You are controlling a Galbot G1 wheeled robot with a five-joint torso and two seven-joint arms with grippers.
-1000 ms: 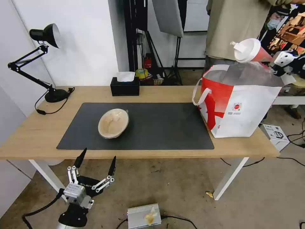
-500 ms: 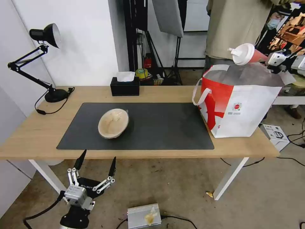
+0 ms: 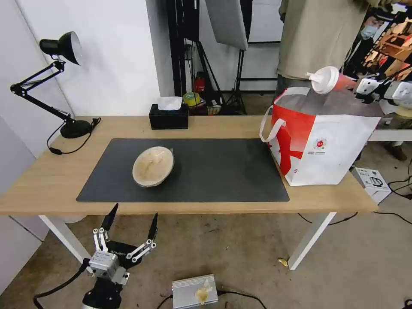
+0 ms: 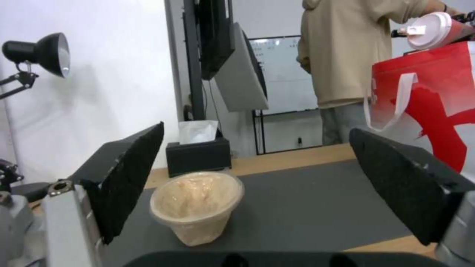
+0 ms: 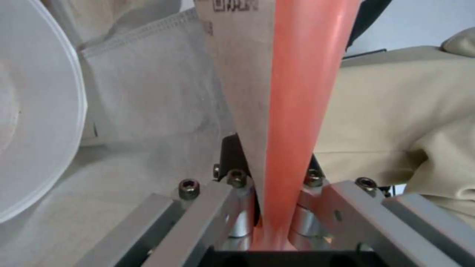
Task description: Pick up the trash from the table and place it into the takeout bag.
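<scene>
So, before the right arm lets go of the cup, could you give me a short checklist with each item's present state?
1. Right gripper shut on the red cup: ok.
2. Cup above the mouth of the takeout bag: ok, over its far rim.
3. Cup lid on: ok.
4. Bag upright and open on the table: ok.
5. Room inside the bag: cannot tell.
6. Left gripper open, low before the table, clear of the tan bowl: ok.

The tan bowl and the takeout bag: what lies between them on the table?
Nothing: in the head view, bare dark mat runs from the tan bowl to the takeout bag.
</scene>
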